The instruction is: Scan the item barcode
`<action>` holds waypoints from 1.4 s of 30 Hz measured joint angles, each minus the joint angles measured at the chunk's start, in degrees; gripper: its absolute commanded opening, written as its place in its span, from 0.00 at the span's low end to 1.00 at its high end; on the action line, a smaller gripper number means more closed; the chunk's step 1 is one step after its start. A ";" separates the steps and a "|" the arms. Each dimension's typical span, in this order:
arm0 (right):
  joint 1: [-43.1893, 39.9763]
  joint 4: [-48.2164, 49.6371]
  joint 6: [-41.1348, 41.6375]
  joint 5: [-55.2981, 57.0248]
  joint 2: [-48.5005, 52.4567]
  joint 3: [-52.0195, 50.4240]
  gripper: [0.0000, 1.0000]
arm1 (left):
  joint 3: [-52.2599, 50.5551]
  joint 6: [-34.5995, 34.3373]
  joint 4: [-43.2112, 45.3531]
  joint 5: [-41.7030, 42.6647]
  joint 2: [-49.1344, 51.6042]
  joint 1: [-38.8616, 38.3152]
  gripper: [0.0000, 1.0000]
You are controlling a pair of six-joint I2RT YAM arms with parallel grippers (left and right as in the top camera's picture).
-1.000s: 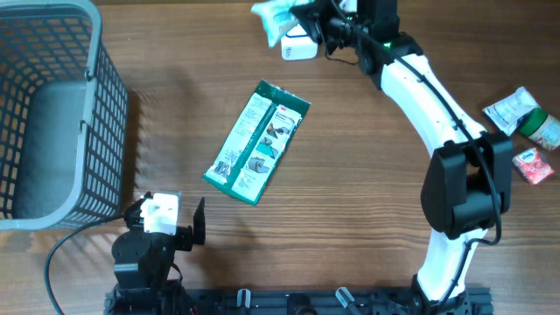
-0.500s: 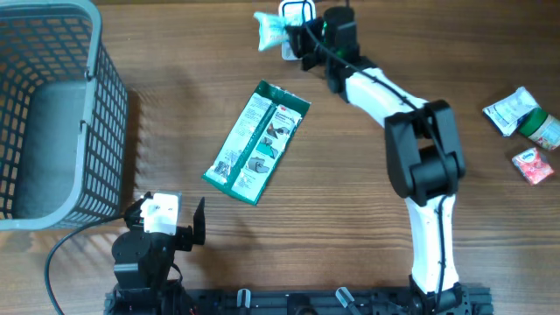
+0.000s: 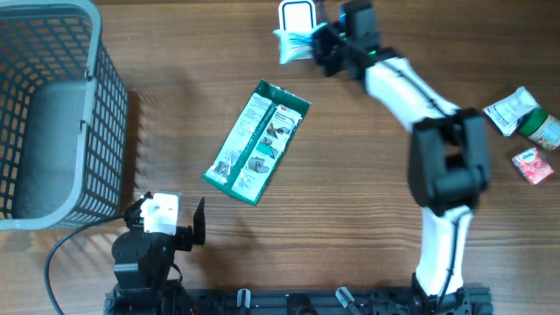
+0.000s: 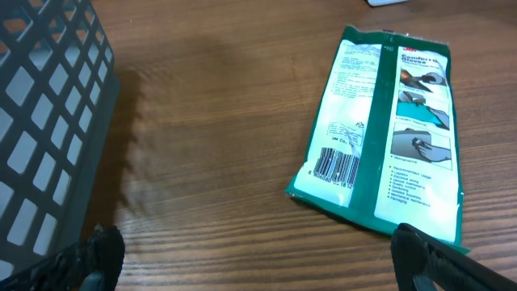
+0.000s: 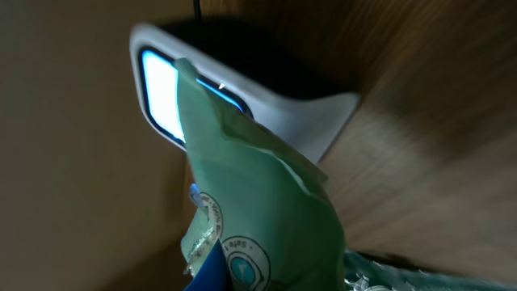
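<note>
Pouch (image 3: pixel 291 44) — long axis pointing left, tip beside scanner (image 3: pixel 296 14).

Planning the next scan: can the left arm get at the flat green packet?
Probably yes. The left pincer is open, the green packet lies flat just ahead of it with bare table between, and the basket stands off to the side.

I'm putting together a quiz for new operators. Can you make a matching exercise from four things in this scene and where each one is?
Things:
1. grey basket
2. dark green packet
3. pale green pouch
4. white scanner

Places:
a. at the far edge, window lit
b. at the left of the scene
c. held in the right gripper, up against the scanner
d. lying flat in the middle, barcode up

Pairs: 1-b, 2-d, 3-c, 4-a
</note>
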 measured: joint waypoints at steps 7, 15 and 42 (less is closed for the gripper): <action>-14.27 -35.15 -14.21 6.84 -15.76 1.07 0.04 | 0.00 0.00 0.00 0.00 0.00 0.00 1.00; -32.72 -43.78 -25.51 19.56 -16.68 -5.07 0.06 | 0.00 0.00 0.00 0.00 0.00 0.00 1.00; -3.15 -39.87 -32.72 -7.13 -19.82 -5.09 1.00 | 0.00 0.00 0.00 0.00 0.00 0.00 1.00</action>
